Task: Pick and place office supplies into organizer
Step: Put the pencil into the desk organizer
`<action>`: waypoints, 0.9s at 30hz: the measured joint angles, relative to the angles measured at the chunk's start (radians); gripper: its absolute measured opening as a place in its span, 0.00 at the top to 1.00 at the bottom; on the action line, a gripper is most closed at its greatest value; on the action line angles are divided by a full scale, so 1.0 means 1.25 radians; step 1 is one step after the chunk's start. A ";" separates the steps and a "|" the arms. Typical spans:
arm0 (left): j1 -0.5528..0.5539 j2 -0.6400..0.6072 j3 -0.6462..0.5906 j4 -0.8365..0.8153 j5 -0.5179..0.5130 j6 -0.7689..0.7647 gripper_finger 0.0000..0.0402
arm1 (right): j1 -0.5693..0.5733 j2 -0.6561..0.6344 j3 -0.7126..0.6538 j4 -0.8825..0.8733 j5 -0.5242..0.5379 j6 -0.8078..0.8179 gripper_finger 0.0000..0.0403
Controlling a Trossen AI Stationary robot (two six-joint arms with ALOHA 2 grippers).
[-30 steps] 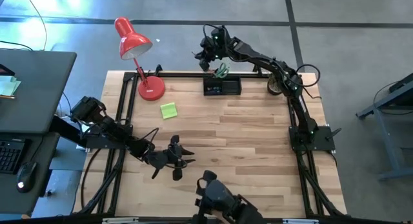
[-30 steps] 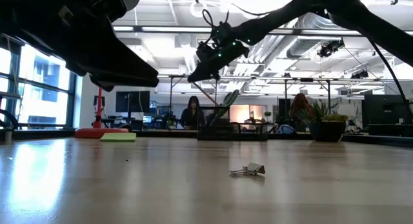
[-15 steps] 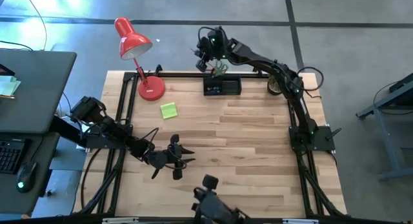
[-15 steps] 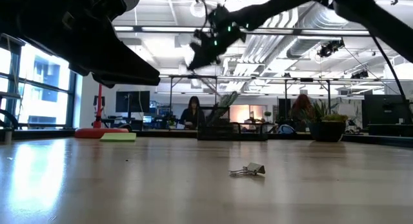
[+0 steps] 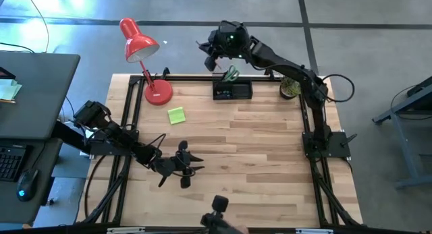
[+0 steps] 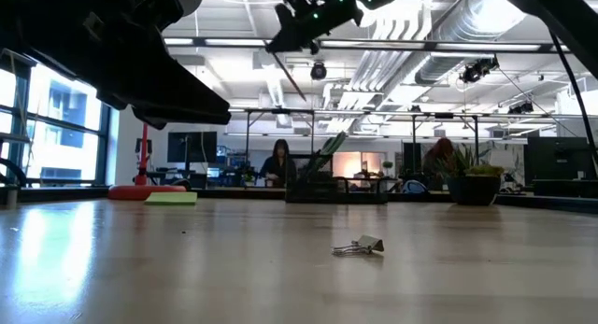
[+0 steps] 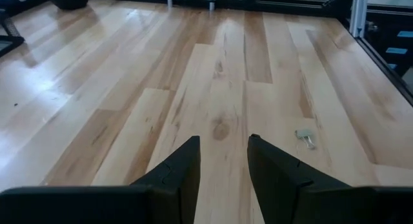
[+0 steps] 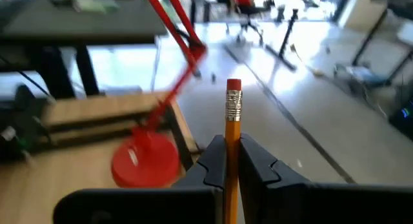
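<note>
My right gripper hangs high in the air over the table's far edge, just left of the black organizer, and is shut on an orange pencil. Green-handled scissors stand in the organizer. The lime-green sticky-note pad lies flat on the table near the lamp's base. My left gripper is open and low over the near left part of the table. A small metal binder clip lies on the wood ahead of it. My right gripper pinches the pencil's shaft between its two fingers, a short way behind the metal ferrule and pink eraser. The pencil lies across the fingers, its eraser end sticking out past the fingertips. It is lifted clear of the table and the organizer.
A red desk lamp stands at the far left corner on its round base. A small potted plant sits right of the organizer. The binder clip rests mid-table. Bare wood spans the middle and the right side.
My right gripper has risen well above the organizer, drifting slightly toward the far edge, and has kept the pencil in its shut fingers. My left arm has kept still.
</note>
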 joint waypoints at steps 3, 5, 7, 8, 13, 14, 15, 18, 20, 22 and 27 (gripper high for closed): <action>0.000 0.000 0.000 -0.005 0.005 -0.017 0.72 | 0.020 0.000 0.000 0.054 0.012 -0.003 1.00; -0.004 0.000 0.000 -0.013 0.005 -0.024 0.72 | 0.033 0.000 0.000 0.074 0.033 -0.009 1.00; -0.012 0.000 0.000 -0.025 0.003 -0.038 0.72 | 0.044 0.000 0.000 0.069 0.054 -0.016 1.00; -0.019 0.000 0.000 -0.030 0.000 -0.042 0.72 | 0.048 0.000 0.000 0.059 0.062 -0.016 1.00; -0.054 0.000 0.000 -0.035 -0.041 -0.061 0.72 | 0.054 -0.023 -0.049 0.034 0.078 -0.016 1.00; -0.061 0.000 0.000 -0.036 -0.053 -0.062 0.72 | 0.057 -0.050 -0.098 0.051 0.098 -0.021 1.00; -0.067 0.000 0.000 -0.036 -0.064 -0.065 0.72 | 0.061 -0.089 -0.159 0.090 0.118 -0.024 1.00; -0.081 0.000 0.000 -0.041 -0.092 -0.079 0.72 | 0.061 -0.252 -0.393 0.212 0.149 -0.004 1.00; -0.080 0.000 0.000 -0.039 -0.101 -0.081 0.72 | 0.048 -0.361 -0.572 0.347 0.151 0.038 1.00; -0.078 0.000 0.000 -0.031 -0.105 -0.080 0.72 | 0.034 -0.448 -0.728 0.469 0.162 0.071 1.00; -0.071 0.000 0.000 0.007 -0.136 -0.045 0.72 | 0.020 -0.574 -0.929 0.628 0.158 0.111 1.00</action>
